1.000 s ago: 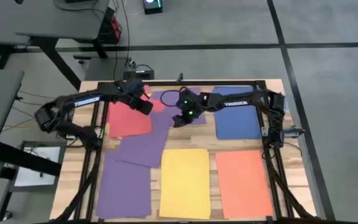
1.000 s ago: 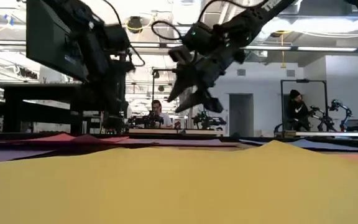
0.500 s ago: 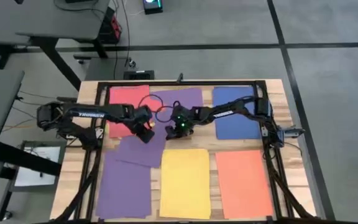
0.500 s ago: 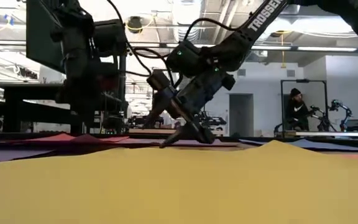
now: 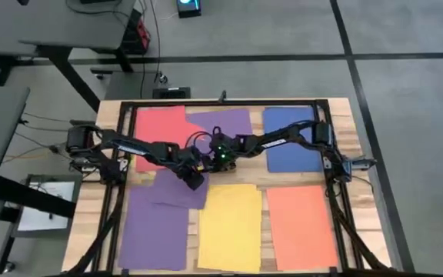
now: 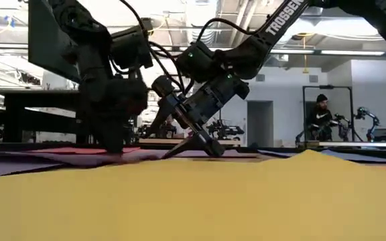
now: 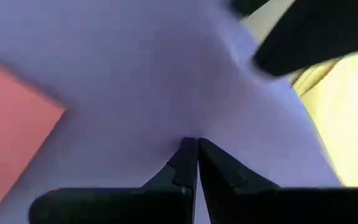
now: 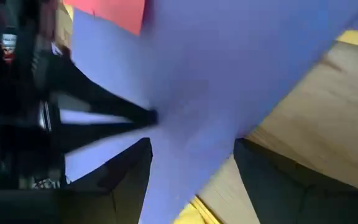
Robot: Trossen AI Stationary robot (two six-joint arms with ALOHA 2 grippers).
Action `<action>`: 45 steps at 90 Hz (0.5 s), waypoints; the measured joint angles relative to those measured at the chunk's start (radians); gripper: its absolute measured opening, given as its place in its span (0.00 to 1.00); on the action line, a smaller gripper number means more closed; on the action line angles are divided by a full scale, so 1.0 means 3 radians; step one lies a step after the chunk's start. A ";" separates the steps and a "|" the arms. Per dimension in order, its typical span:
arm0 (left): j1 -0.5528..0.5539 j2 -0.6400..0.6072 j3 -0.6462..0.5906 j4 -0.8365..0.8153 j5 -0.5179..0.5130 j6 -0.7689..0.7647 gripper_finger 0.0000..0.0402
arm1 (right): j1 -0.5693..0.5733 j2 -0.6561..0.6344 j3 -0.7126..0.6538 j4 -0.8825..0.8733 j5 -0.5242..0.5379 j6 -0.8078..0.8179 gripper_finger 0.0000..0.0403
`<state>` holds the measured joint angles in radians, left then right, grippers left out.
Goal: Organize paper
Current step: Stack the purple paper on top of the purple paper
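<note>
Coloured paper sheets lie flat on the wooden table: red (image 5: 158,132), purple (image 5: 225,123) and blue (image 5: 291,140) at the far side, a second purple (image 5: 154,235), yellow (image 5: 229,223) and orange (image 5: 302,225) at the near side. A third purple sheet (image 5: 171,188) lies askew under the red and over the near purple sheet. My left gripper (image 5: 196,181) is shut, tips down on this skewed sheet (image 7: 166,81). My right gripper (image 5: 208,165) is open just beside it, low over the same sheet's far right corner (image 8: 229,62). My left gripper presses its shut fingertips (image 7: 193,149) down onto the skewed purple sheet, close to its right edge (image 7: 241,124). It comes slanting from above and from the table's left. The sheet lies flat under the tips. My right gripper's open fingers (image 8: 135,162) straddle the sheet's corner; whether they touch it I cannot tell.
A black metal frame (image 5: 229,101) runs around the table's working area. The yellow sheet (image 6: 193,201) bulges up close to the low camera and hides the table's near part. People sit at benches (image 6: 320,117) in the room beyond.
My left gripper has gone from the far red sheet toward the near edge and the right, and down onto the skewed purple sheet. My right gripper has gone down and a little toward the left, ending close beside the left one.
</note>
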<state>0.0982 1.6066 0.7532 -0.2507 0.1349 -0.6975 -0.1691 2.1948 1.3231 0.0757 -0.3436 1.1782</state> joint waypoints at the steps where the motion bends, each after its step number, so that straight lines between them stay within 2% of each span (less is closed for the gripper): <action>1: 0.0000 0.0001 0.0000 0.0026 0.0004 0.0005 0.00 | 0.0005 0.0000 0.0000 0.0000 0.0006 0.0000 0.56; 16: 0.0035 -0.0113 0.0011 0.0206 0.0042 0.0088 0.00 | 0.0030 0.0003 -0.0001 0.0079 0.0111 -0.0103 0.56; 45: 0.0064 -0.0434 0.0019 -0.0253 0.0027 0.0116 0.00 | -0.0046 -0.0137 -0.0009 -0.0173 0.0043 -0.0291 0.56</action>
<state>0.1174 1.4765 0.7589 -0.3266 0.1429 -0.6626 -0.1828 2.1537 1.3206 0.0237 -0.3308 1.0910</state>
